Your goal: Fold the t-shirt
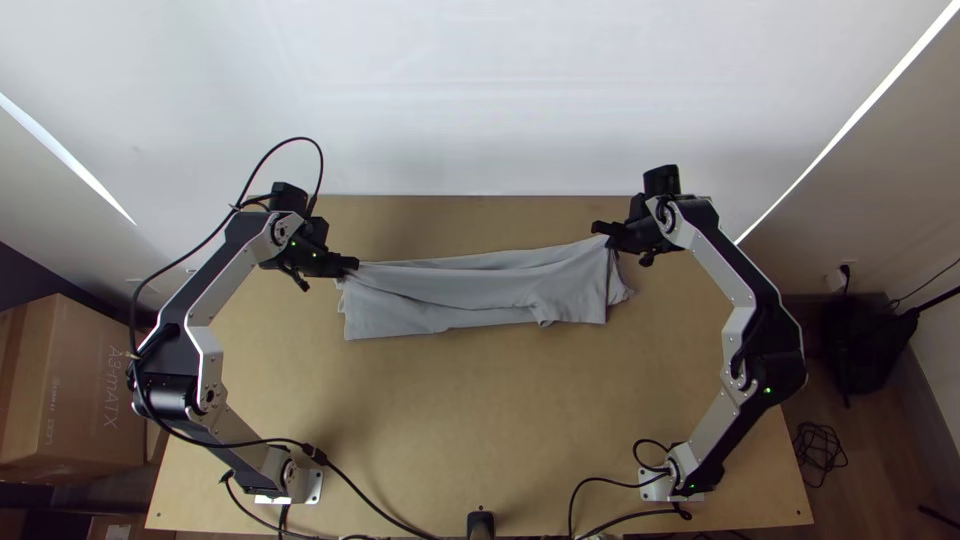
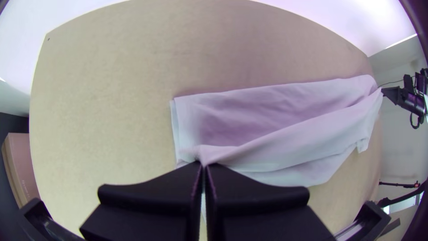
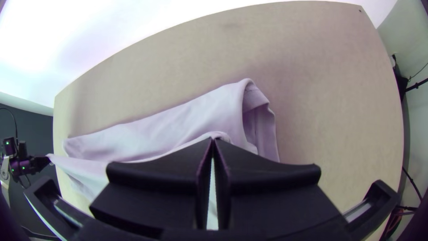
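The grey t-shirt [image 1: 470, 298] lies as a long, layered strip across the table's far half, its upper layer drawn up in creases between both grippers. At its left end, my left gripper [image 1: 352, 264] is shut on the cloth; in the left wrist view the fingertips of the left gripper [image 2: 203, 165] pinch a raised fold of the shirt [image 2: 267, 116]. My right gripper [image 1: 600, 228] holds the far right corner. In the right wrist view the right gripper [image 3: 213, 140] is shut on a bunched edge of the shirt [image 3: 178, 120], beside a curled-over end.
Bare wooden table [image 1: 480, 420] spreads nearer than the shirt, between the arm bases. Black cables [image 1: 375, 505] run along the near edge. A white wall [image 1: 480, 100] stands behind the table, and cardboard boxes [image 1: 80, 390] are at its left.
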